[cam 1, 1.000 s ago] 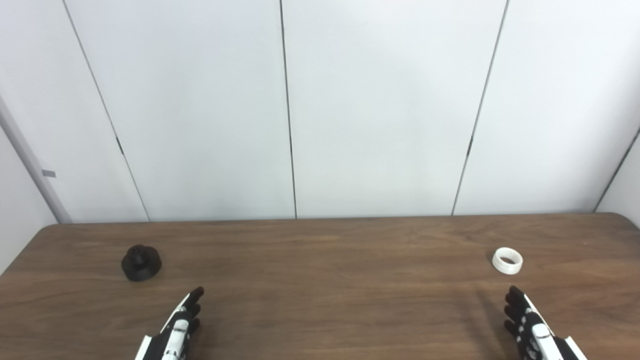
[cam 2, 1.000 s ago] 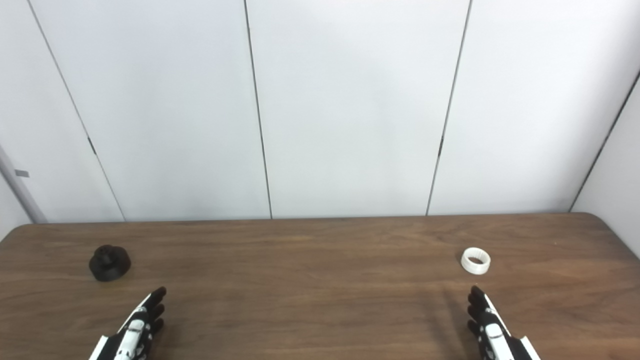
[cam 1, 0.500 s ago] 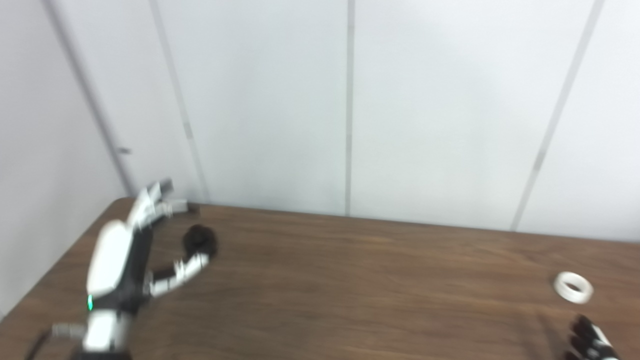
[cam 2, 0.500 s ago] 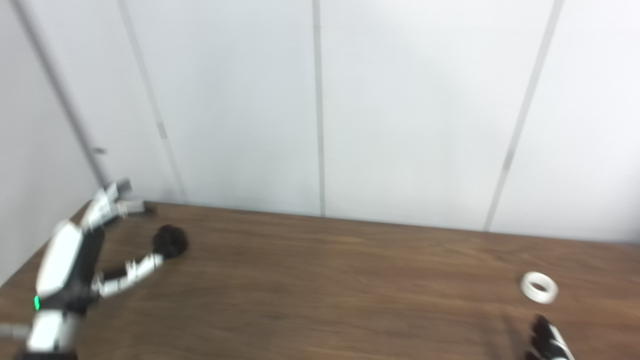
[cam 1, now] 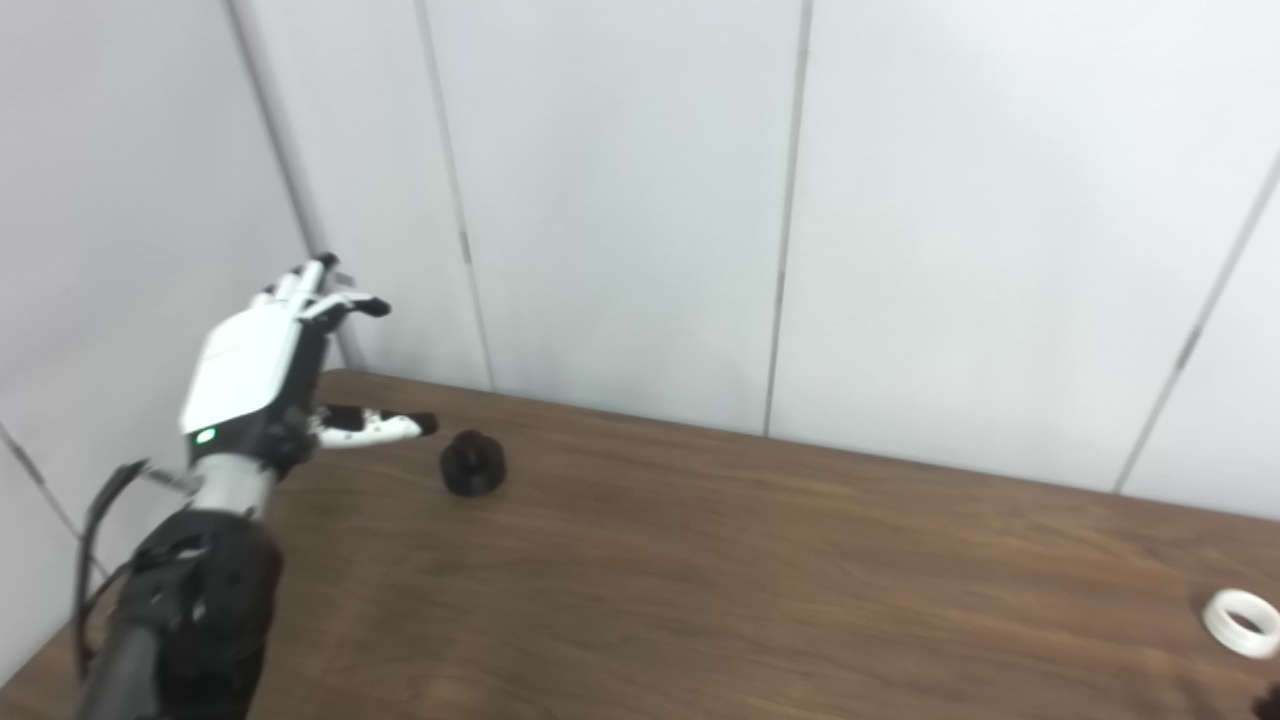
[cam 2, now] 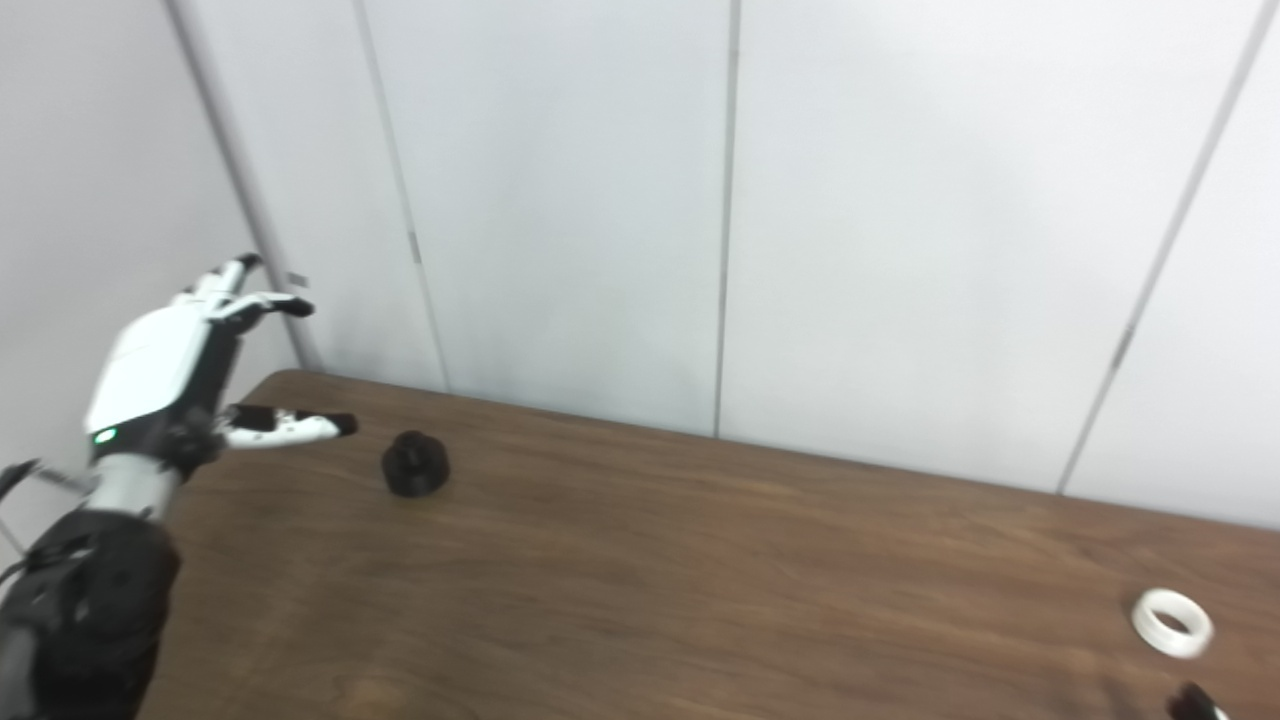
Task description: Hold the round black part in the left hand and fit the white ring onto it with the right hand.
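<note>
Left hand (cam 1: 262, 372): raised above the table's far left corner, fingers and thumb spread wide, holding nothing.
Round black part (cam 1: 474, 467): on the wooden table (cam 1: 700, 580), just right of the left thumb tip, apart from it.
White ring (cam 2: 1171, 622): flat on the table near its right edge, well apart from the black part.
Right hand (cam 2: 1195, 701): only dark fingertips show at the bottom right corner, near the ring; whether spread or closed cannot be told.
</note>
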Motion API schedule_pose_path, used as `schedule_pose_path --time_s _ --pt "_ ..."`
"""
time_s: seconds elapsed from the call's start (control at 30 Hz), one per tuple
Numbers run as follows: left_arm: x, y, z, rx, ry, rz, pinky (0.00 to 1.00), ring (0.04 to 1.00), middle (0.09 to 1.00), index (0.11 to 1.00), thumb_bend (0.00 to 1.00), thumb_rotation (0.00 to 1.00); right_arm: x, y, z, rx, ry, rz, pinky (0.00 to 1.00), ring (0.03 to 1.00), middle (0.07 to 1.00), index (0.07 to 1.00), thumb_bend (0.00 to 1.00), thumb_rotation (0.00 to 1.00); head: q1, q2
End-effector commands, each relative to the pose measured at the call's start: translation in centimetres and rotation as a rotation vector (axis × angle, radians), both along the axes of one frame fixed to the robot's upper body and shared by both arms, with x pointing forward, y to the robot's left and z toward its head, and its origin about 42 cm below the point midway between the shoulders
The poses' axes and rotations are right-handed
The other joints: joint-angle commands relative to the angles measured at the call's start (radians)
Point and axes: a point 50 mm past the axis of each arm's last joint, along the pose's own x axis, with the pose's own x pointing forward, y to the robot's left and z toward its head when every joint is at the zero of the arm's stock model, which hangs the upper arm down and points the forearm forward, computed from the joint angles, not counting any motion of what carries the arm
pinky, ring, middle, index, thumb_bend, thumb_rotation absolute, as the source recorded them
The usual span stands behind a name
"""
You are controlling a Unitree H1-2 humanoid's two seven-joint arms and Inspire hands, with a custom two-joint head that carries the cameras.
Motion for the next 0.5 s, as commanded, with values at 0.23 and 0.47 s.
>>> schedule_pose_path --time_s 0.23,0.47 --pt "4.7 2.3 1.7 0.076 0.181 0.014 1.00 1.000 1.000 0.824 1.00 0.25 -0.1 -1.0 0.3 -0.011 0.003 -0.020 1.00 1.000 1.000 0.950 0.30 1.00 0.021 -0.003" --pt "7.7 2.6 0.3 0.065 0.333 0.017 1.00 1.000 1.000 0.847 1.00 0.25 -0.3 -1.0 0.4 -0.010 0.008 -0.027 1.00 1.000 1.000 0.953 0.33 1.00 0.028 0.002"
